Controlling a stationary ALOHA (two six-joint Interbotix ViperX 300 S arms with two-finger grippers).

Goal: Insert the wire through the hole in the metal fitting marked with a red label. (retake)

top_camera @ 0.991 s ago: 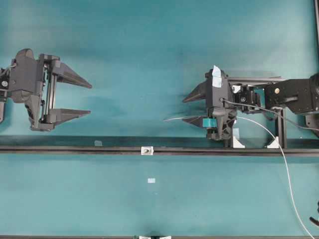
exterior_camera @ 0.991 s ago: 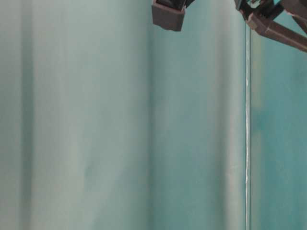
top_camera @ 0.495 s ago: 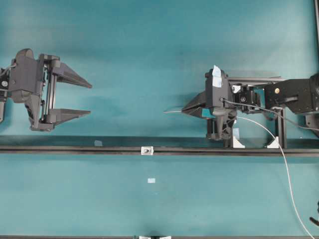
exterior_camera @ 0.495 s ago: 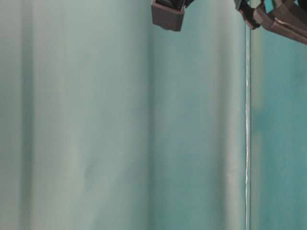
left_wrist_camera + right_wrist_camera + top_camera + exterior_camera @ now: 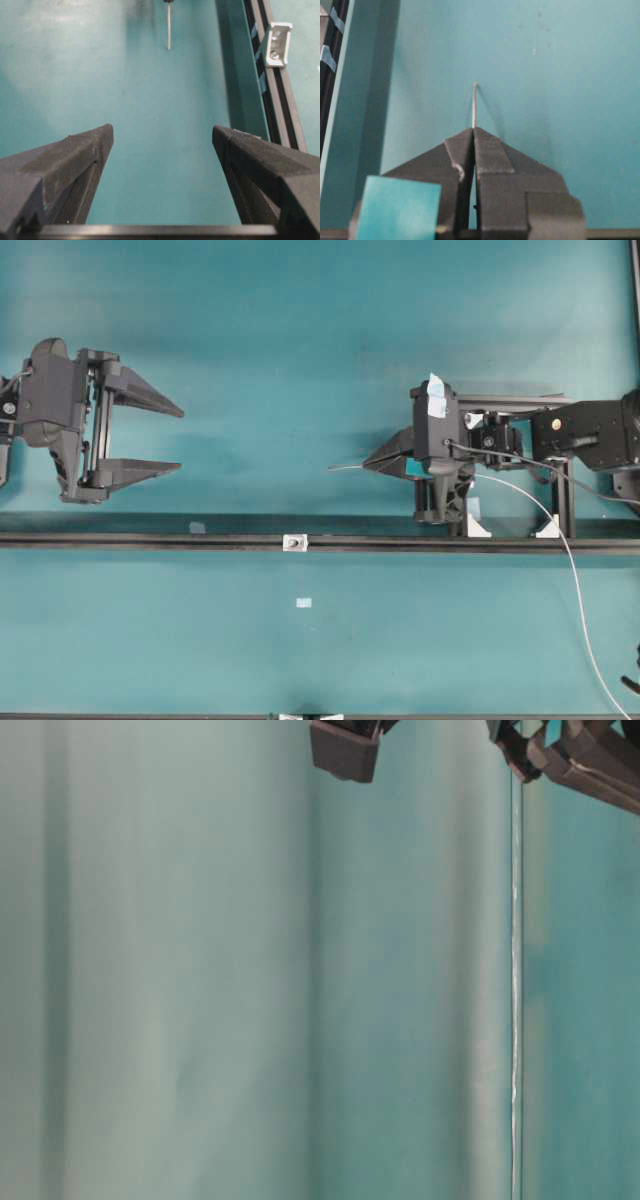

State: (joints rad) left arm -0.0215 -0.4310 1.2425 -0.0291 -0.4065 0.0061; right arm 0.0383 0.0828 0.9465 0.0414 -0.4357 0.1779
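Pinching the wire (image 5: 474,105) just behind its tip, the right gripper (image 5: 473,131) has its jaws fully closed; the left gripper (image 5: 165,438) waits wide open, empty. Thin and whippy, it looks best held short. The fitting (image 5: 294,542) sits on the rail (image 5: 150,539) below.

Even bright light, soft shadows; table-level view v. blurry.

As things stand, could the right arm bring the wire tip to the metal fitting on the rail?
Probably yes. The right gripper is shut on the wire, and only bare mat shows between it and the metal fitting on the rail.
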